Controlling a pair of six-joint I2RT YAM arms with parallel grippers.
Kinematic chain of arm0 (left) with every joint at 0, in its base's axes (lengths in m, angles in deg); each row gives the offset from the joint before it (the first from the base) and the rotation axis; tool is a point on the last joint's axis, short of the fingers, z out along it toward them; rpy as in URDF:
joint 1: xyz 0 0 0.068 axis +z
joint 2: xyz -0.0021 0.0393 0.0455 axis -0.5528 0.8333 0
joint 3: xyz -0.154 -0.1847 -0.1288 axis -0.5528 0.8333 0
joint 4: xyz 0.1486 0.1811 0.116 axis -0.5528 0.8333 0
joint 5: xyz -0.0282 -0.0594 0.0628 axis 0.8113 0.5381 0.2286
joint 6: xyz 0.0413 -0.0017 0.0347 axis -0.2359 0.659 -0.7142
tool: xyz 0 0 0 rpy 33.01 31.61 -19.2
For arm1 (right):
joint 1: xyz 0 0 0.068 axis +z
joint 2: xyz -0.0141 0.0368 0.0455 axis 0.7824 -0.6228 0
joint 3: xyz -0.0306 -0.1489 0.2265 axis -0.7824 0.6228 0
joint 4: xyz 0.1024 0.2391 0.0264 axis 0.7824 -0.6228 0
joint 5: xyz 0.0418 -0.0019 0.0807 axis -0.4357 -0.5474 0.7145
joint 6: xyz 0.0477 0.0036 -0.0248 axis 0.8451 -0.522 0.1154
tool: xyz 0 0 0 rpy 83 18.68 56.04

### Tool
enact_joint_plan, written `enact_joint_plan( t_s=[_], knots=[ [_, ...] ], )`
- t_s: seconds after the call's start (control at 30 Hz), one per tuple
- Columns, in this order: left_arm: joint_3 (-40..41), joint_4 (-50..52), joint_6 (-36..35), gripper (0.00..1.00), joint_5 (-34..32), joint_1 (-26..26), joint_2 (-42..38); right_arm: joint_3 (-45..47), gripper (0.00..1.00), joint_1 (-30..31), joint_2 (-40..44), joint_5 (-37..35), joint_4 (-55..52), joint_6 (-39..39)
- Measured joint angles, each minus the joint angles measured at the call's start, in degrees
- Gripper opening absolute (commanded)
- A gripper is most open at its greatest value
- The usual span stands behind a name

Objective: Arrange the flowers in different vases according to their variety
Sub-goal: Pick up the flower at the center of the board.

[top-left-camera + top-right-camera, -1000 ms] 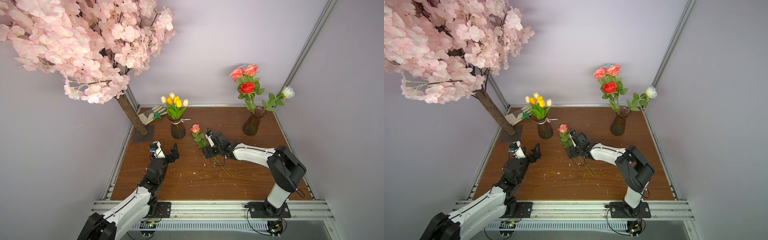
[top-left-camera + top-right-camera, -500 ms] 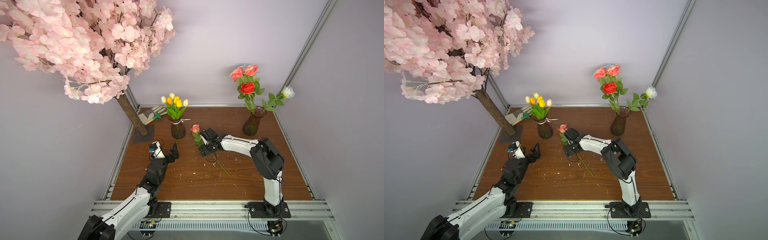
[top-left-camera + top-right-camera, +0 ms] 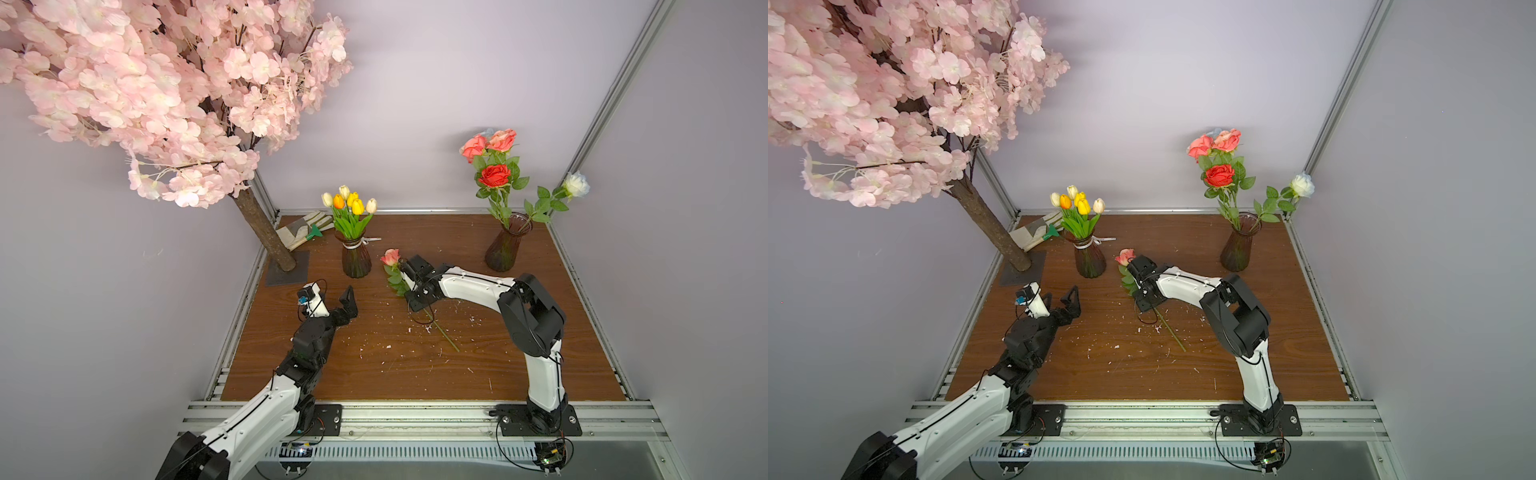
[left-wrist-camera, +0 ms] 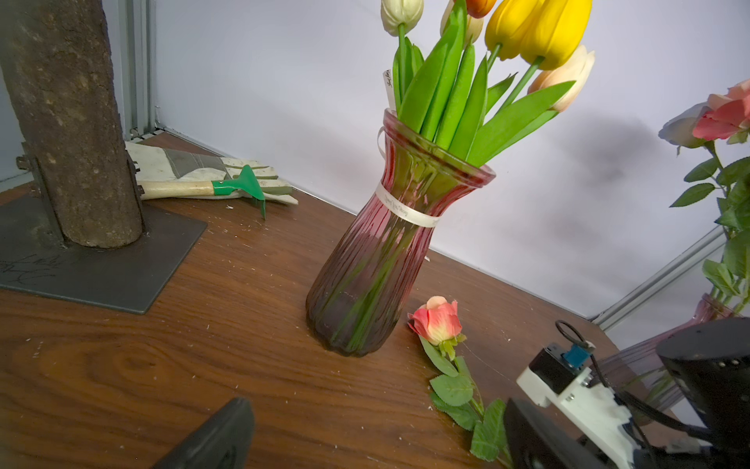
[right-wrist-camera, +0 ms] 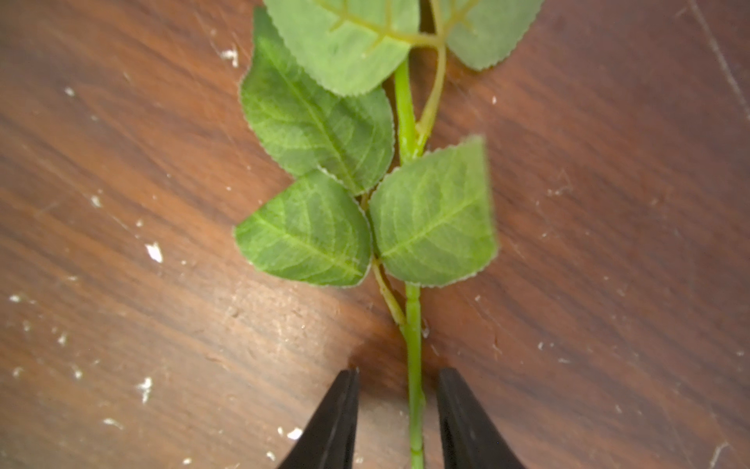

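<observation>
Table (image 3: 374,374): brown wood grain, scattered with white crumbs (image 3: 426,330). Ribboned vase (image 3: 356,259): reddish ribbed glass, upright, white ribbon at the neck, holding cream, orange and yellow tulips (image 3: 351,203). Plain vase (image 3: 503,249): same glass, upright, well apart from the ribboned vase along the back edge of the table, holding pink, red and white roses (image 3: 494,174). Loose rose (image 3: 390,257): pink bloom, lying flat on the table just beside the ribboned vase's base and not touching it, with its stem (image 5: 414,357) running away from the vase towards the robot's side. Right gripper (image 5: 397,370): lowered over the loose rose below its leaves (image 5: 316,122), jaws narrowed to either side of the stem, with a gap showing on each side and nothing pinched. Left gripper (image 3: 1060,302): near the ribboned vase on the robot's side, jaws spread wide and empty. Blossom tree (image 3: 166,104): pink, with its trunk on a metal plate on the ribboned vase's other side from the plain vase. Glove (image 4: 195,170) and green hand rake (image 4: 227,187): lying between the trunk and the ribboned vase, against the back wall.
</observation>
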Motion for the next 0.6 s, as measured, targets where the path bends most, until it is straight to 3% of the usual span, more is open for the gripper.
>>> enact_joint_plan(
  t_s=[0.1,0.17,0.6],
  knots=[
    [0.0,0.02,0.0,1.0,0.0,0.0,0.0,-1.05,0.16,0.0,-0.57,0.04,-1.11,-0.44],
    [0.0,0.02,0.0,1.0,0.0,0.0,0.0,-1.77,0.0,0.0,-1.07,0.04,-1.86,-0.59],
    [0.0,0.0,0.0,1.0,0.02,0.0,0.0,0.07,0.0,0.04,1.05,-0.5,-1.46,-1.07]
  ],
)
